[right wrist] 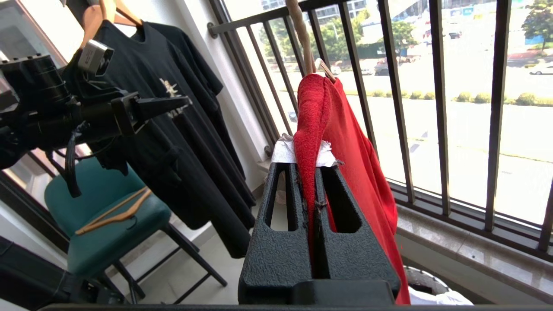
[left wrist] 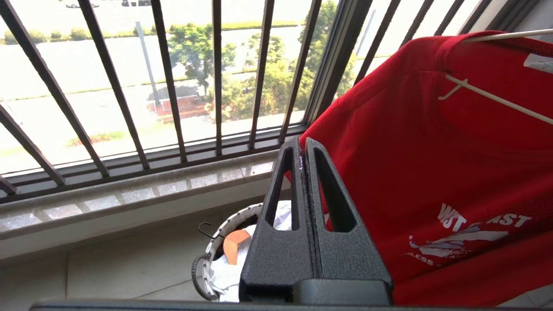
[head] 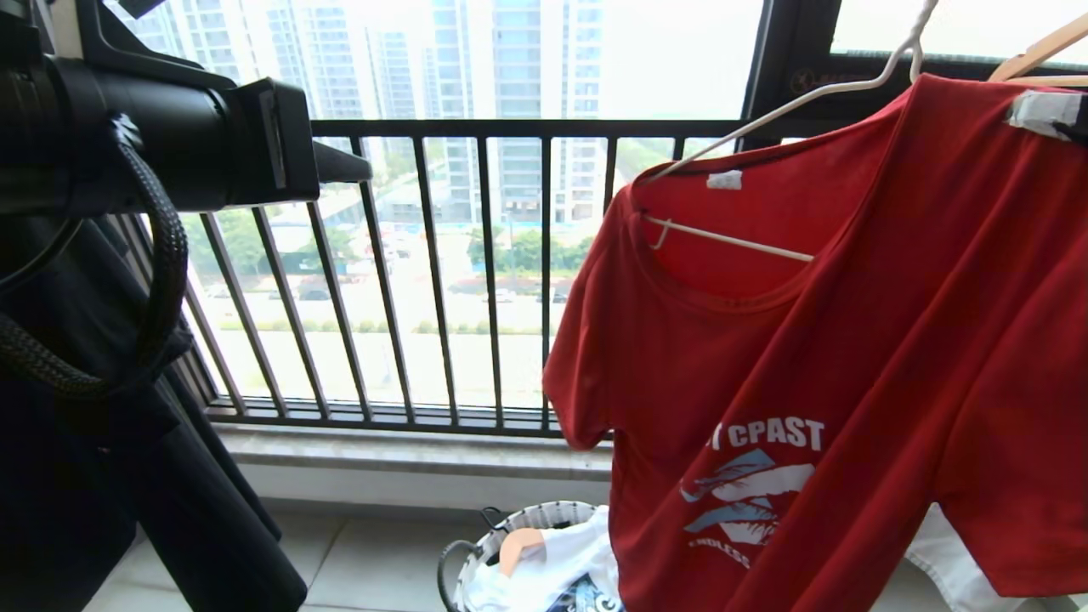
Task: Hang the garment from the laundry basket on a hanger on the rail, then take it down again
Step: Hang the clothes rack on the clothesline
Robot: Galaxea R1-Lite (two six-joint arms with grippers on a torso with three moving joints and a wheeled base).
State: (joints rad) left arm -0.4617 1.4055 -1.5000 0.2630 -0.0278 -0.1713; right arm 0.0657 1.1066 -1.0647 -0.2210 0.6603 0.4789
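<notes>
The garment (head: 850, 357), a red T-shirt with white lettering, hangs tilted on the thin white hanger (head: 731, 240) at the right. My right gripper (head: 1050, 115) is shut on the shirt's shoulder near the top right. In the right wrist view red cloth (right wrist: 358, 151) is pinched between the jaws (right wrist: 307, 166) below the hanger's twisted neck (right wrist: 301, 34). My left gripper (head: 365, 172) is held out at the upper left, apart from the shirt, shut and empty (left wrist: 302, 144). The laundry basket (head: 544, 515) stands on the floor below the shirt. The rail is out of view.
The dark barred window railing (head: 476, 272) runs across behind. Black shirts (right wrist: 173, 129) hang at the left above a teal chair (right wrist: 108, 207) with a wooden hanger on its seat. White clothes (head: 552, 569) fill the basket. Another wooden hanger (head: 1041, 47) shows at the top right.
</notes>
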